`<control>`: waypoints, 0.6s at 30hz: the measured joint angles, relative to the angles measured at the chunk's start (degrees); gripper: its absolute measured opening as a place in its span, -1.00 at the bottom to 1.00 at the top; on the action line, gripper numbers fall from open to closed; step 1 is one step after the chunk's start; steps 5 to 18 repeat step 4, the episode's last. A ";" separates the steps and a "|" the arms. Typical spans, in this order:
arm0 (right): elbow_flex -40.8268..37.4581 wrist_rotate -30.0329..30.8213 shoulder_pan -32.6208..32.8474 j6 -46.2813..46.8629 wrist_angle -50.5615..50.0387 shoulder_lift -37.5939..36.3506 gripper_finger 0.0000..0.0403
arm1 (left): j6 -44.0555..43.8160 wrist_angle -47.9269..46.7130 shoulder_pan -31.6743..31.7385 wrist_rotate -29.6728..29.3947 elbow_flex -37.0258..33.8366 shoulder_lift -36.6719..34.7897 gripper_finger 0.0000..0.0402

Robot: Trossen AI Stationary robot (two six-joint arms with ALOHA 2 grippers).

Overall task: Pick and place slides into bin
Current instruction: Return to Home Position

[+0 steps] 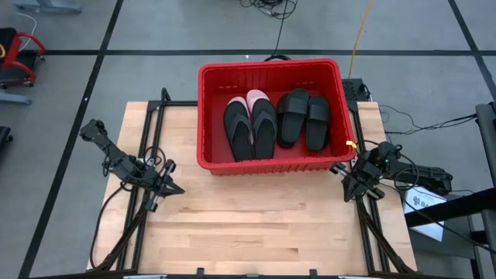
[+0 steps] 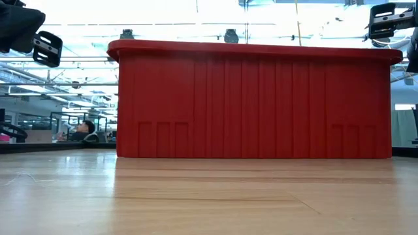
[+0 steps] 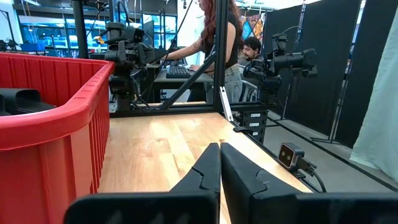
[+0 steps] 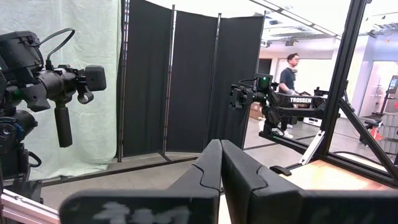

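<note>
With the slides (image 1: 263,124) in the bin (image 1: 267,64), I'd park left gripper (image 1: 174,188) and right gripper (image 1: 347,182), fingers together, at the side edges of the table (image 1: 256,225).

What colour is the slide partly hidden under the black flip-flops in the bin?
The slide is pale pink-white; the high view shows it best.

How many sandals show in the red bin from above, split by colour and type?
Black thong flip-flops: 2
Black wide-strap slides: 2
Pale pink slide: 1 for sure, mostly covered by the flip-flops; more may be hidden beneath
Total: 5 visible, all inside the bin
</note>
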 joint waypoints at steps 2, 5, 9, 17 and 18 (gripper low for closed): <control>0.00 0.00 0.00 0.00 0.00 0.00 -1.00 | 0.00 0.00 0.01 0.00 0.00 0.00 -0.99; 0.00 -0.02 0.00 0.00 0.00 0.00 -1.00 | 0.00 0.00 0.02 -0.01 0.00 0.00 -0.99; 0.00 -0.02 0.00 0.00 0.00 0.00 -1.00 | 0.00 0.00 0.02 -0.01 0.00 0.00 -0.99; 0.00 -0.02 0.00 0.00 0.00 0.00 -1.00 | 0.00 0.00 0.02 -0.01 0.00 0.00 -0.99; 0.00 -0.02 0.00 0.00 0.00 0.00 -1.00 | 0.00 0.00 0.02 -0.01 0.00 0.00 -0.99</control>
